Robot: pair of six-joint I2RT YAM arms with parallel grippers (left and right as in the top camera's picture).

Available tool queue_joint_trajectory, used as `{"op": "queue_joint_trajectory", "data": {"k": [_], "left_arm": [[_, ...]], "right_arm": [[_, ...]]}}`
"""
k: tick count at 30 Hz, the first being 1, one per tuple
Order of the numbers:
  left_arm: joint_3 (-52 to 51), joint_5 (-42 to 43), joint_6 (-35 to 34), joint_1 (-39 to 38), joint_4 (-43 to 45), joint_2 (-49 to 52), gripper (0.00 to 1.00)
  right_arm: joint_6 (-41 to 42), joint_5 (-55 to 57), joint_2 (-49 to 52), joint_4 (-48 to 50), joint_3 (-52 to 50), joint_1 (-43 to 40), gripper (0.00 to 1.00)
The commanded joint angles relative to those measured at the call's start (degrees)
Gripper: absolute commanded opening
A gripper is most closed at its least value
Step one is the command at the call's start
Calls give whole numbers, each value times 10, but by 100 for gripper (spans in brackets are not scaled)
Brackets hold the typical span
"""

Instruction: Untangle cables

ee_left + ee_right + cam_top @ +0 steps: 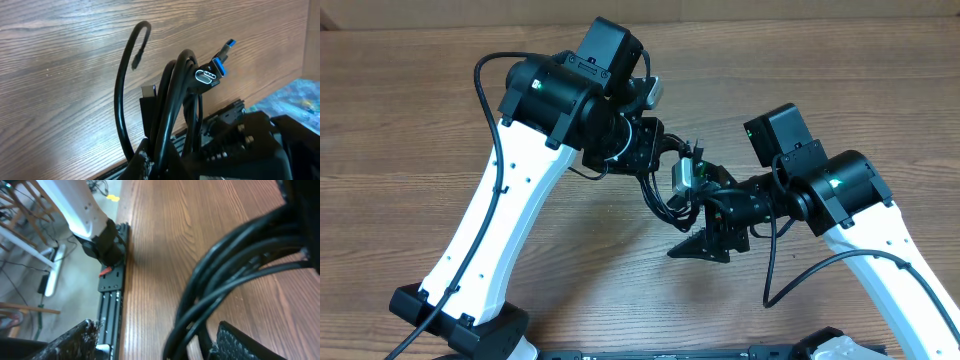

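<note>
Two robot arms meet over a wood table (410, 120). The L gripper (165, 167) is pressed together on a bundle of black cables (172, 110), held btwn the two grippers mid-table, w/ plugs (207, 76) sticking out at the far end. The R gripper (157, 345) has its jaws spread around the bundle, a gap on one side, not pinching. Best next move, probably: R picks out one cord near its plug, not the whole bundle, then pulls slowly while L holds firm.

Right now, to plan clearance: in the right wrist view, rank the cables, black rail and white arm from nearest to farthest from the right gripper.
1. cables, between the right gripper fingers.
2. black rail, left, at the table edge.
3. white arm, far upper left.
</note>
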Motion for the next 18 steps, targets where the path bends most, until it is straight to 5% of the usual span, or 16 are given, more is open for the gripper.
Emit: {"op": "queue_joint_trajectory", "data": {"k": [1,2,5,7,18], "left_arm": [[23,24,-8,3,-3,-12,4],[27,24,-8,3,-3,-12,4],[45,24,-8,3,-7,-12,4],[58,24,-8,3,-11,-12,4],[80,16,-2,3,-21,-11,4]], "right_arm": [[-5,18,0,4,1,2,75],[-5,18,3,5,1,2,74],[-5,18,10,9,1,2,29],[-5,18,14,9,1,2,10],[-5,17,37,11,1,2,4]]}}
